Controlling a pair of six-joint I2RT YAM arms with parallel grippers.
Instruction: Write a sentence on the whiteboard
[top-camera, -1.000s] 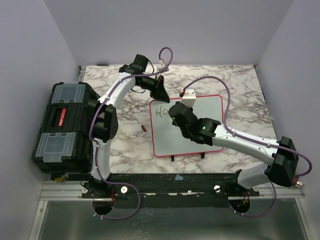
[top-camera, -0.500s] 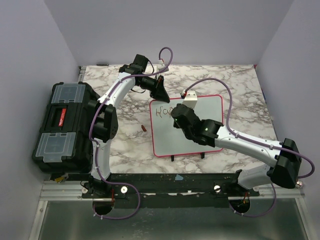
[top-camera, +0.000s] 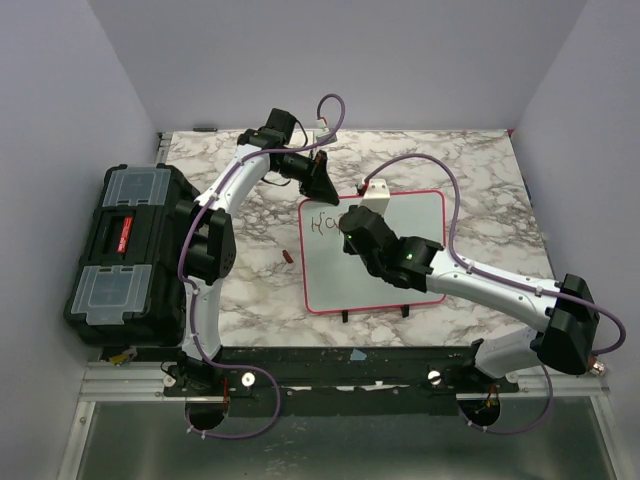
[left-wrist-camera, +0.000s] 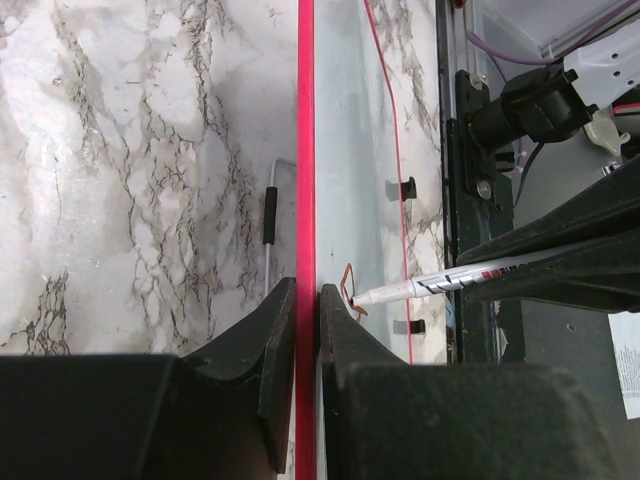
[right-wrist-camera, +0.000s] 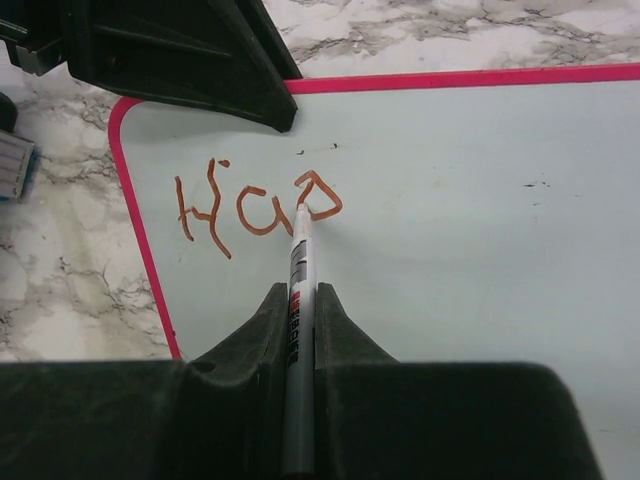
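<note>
Where the right arm reaches forward from the near edge of the table (top-camera: 260, 290), the right pincer (right-wrist-camera: 298, 296) is pressed together on a marker (right-wrist-camera: 297, 262). The marker lies lengthwise between the two fingers, tip pointing away from the wrist.

The tip rests on the whiteboard (right-wrist-camera: 480, 220), which stands propped up at a slant at the centre of the table with its two black feet at the near edge. The tip touches the loop of the last character written. The sentence (right-wrist-camera: 255, 210) is only begun: three red-brown characters, roughly "Hap", sit in the far left corner of the white surface. The remainder of the surface carries no lettering.

A small red-brown object (top-camera: 287, 257) lies on the table just left of the board; it is too small to identify. A black toolbox (top-camera: 125, 255) with clear lid compartments stands at the left side.

At the far edge of the board, near its left corner, the left pincer (left-wrist-camera: 306, 295) pinches the pink-red frame, one finger on each side.
</note>
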